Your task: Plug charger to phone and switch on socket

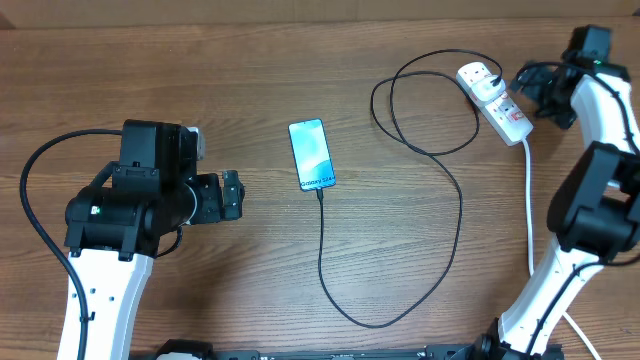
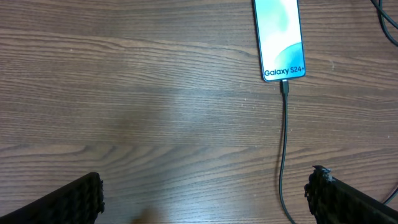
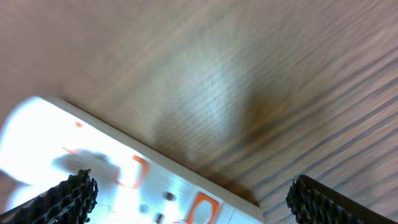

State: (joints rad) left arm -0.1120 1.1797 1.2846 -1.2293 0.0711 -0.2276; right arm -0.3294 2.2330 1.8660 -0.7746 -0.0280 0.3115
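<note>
Wood table (image 1: 150,60), one phone (image 1: 312,154), one black charger (image 1: 321,240) plugged into it, one white socket (image 1: 495,102). Left gripper (image 1: 238,195) and right gripper (image 1: 524,90), so two, both gape wide, holding nothing.

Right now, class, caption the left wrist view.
Charger plugged into the Galaxy S24+ phone on the wooden table; left gripper open.

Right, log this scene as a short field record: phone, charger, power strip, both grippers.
phone: lying flat, screen up
charger: black cable, tip at the phone's lettered end, looping round to the power strip
power strip: white, far right; switch state unclear
left gripper: open, empty, short of the phone
right gripper: open, beside the power strip, holding nothing
</note>
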